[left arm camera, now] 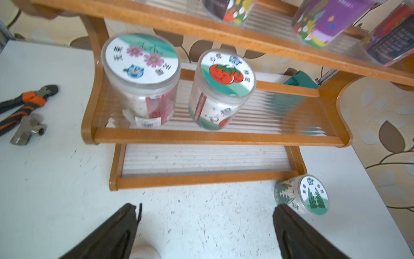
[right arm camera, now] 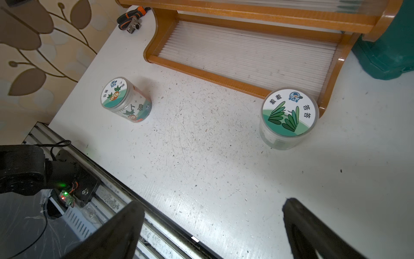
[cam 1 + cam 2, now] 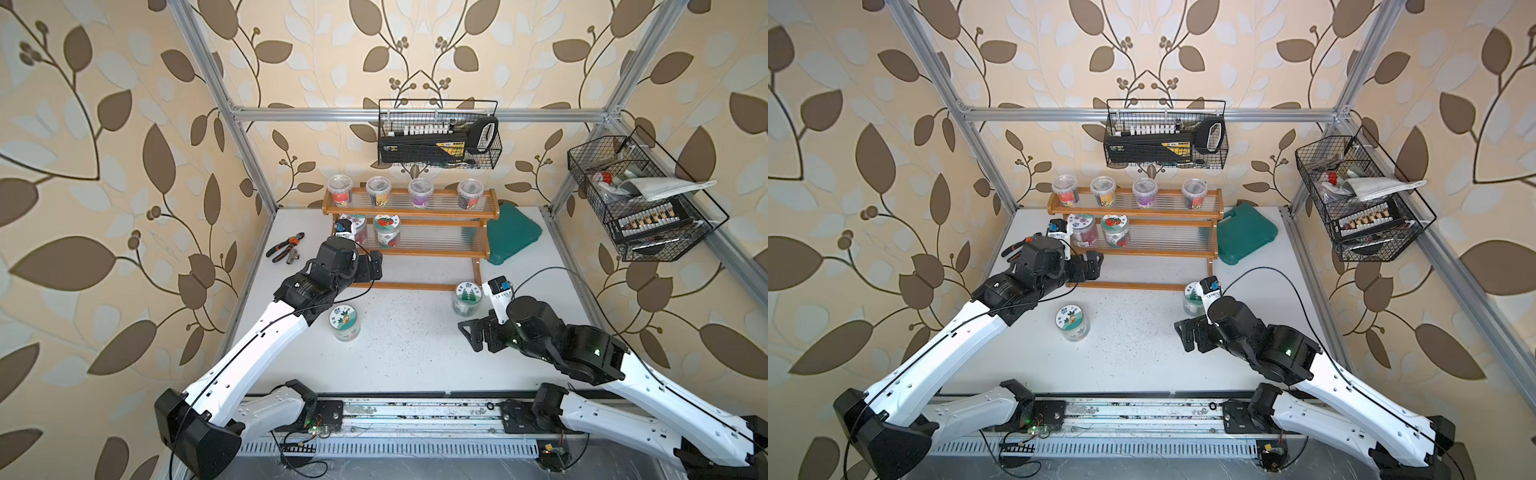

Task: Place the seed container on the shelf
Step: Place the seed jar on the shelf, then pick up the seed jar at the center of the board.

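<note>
The wooden shelf (image 3: 407,212) (image 1: 212,136) stands at the back of the table. Its middle tier holds a flower-lidded seed container (image 1: 141,58) and a tomato-lidded one (image 3: 386,230) (image 1: 226,71). Two more stand on the table: a carrot-lidded one (image 3: 345,322) (image 2: 116,95) mid-left, and a leaf-lidded one (image 3: 467,297) (image 2: 290,112) by the shelf's right foot. My left gripper (image 3: 374,266) (image 1: 206,208) hangs open and empty before the bottom tier. Nearer the front, my right gripper (image 3: 473,336) (image 2: 212,203) is open and empty too, close to the leaf-lidded container.
Several printed cups line the top tier (image 3: 419,193). Pliers (image 3: 286,245) and a metal fitting (image 3: 293,258) lie at the left, a green case (image 3: 513,235) to the shelf's right. Wire baskets (image 3: 440,137) (image 3: 640,203) hang on the frame.
</note>
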